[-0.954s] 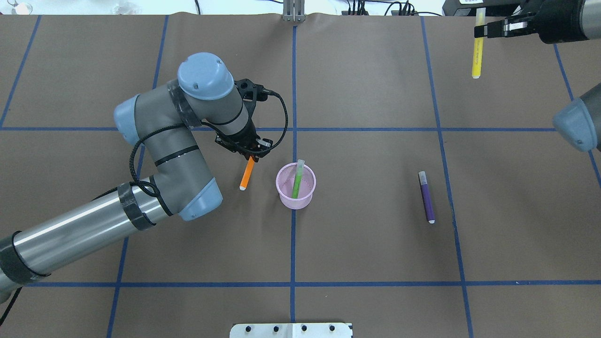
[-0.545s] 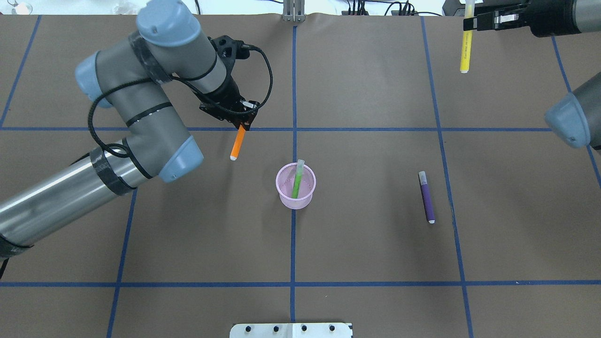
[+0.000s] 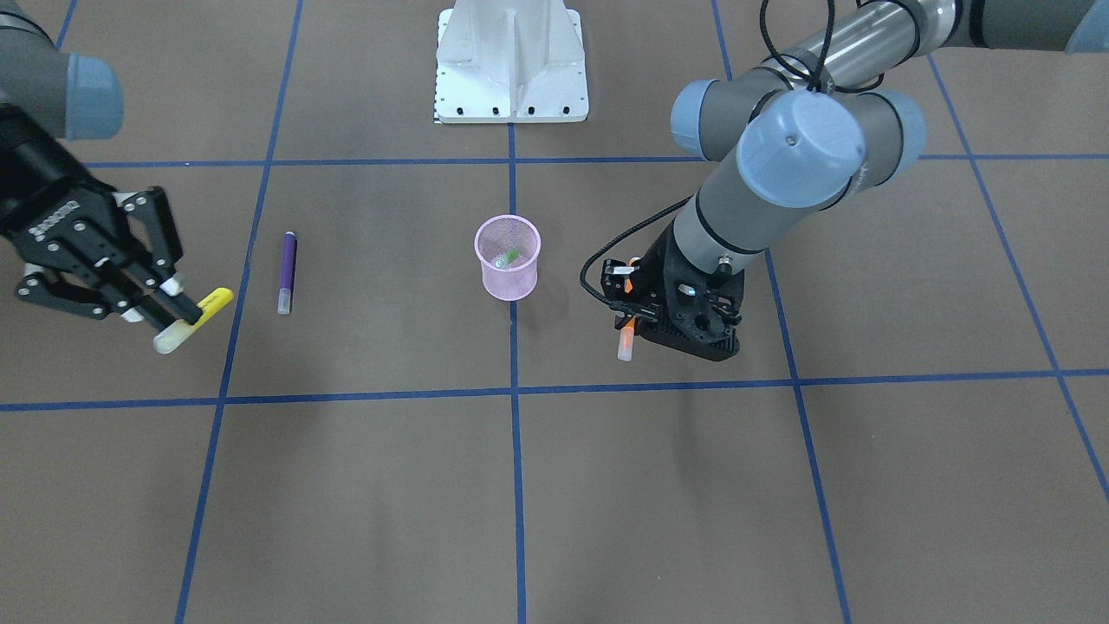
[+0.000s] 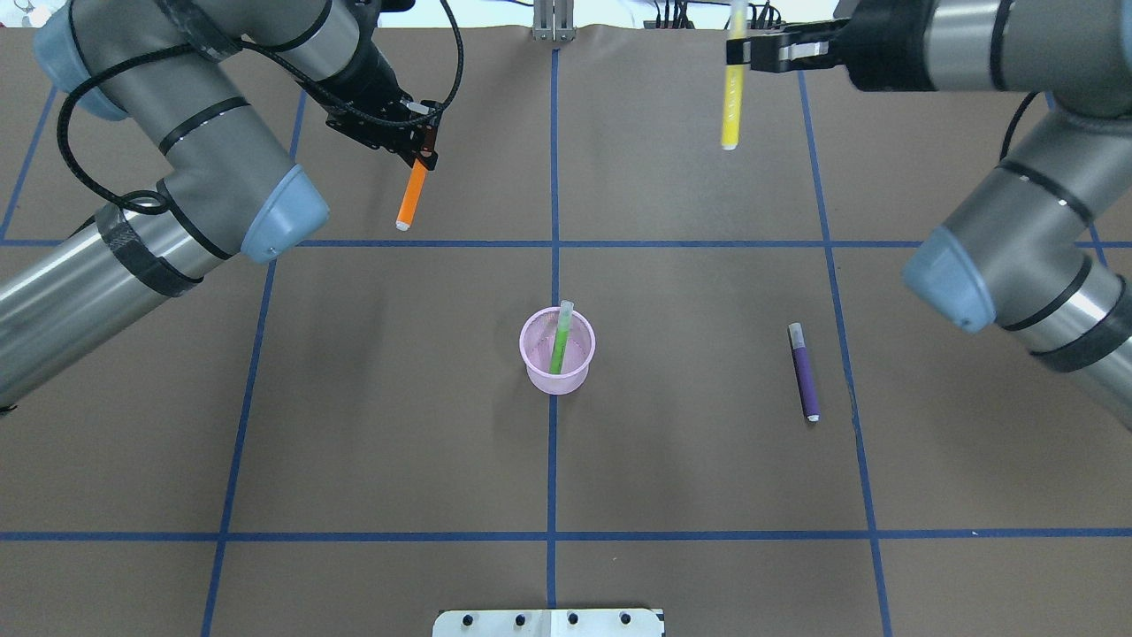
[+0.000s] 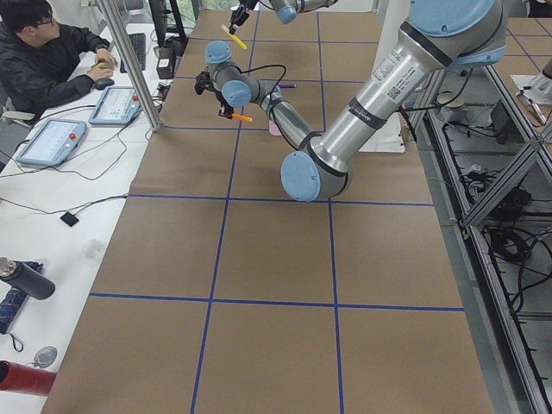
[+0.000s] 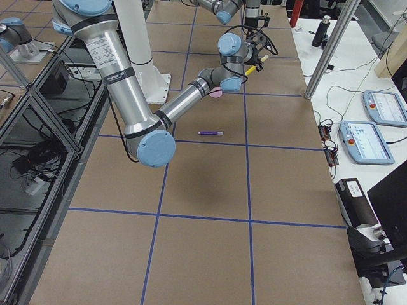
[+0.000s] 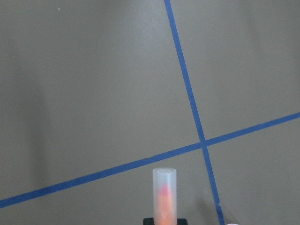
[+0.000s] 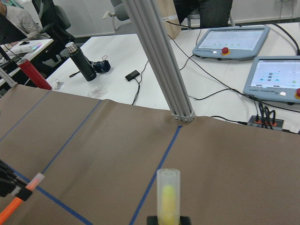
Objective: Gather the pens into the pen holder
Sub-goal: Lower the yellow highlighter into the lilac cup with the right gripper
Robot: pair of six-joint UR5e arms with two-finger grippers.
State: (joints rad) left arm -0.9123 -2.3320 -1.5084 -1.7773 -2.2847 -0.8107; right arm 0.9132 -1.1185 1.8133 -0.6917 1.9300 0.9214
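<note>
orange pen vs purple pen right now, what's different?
The orange pen is clamped in the left gripper and raised off the table; the purple pen lies flat on it, ungripped. The orange pen is on the robot's left of the pen holder, the purple pen on its right. Shared: both are outside the holder, and each has a whitish cap.

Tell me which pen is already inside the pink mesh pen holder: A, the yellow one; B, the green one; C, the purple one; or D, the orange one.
B: the green pen stands inside the pink mesh pen holder; the orange pen is gripped by the left tool, the yellow pen by the right tool, and the purple pen lies on the table.
</note>
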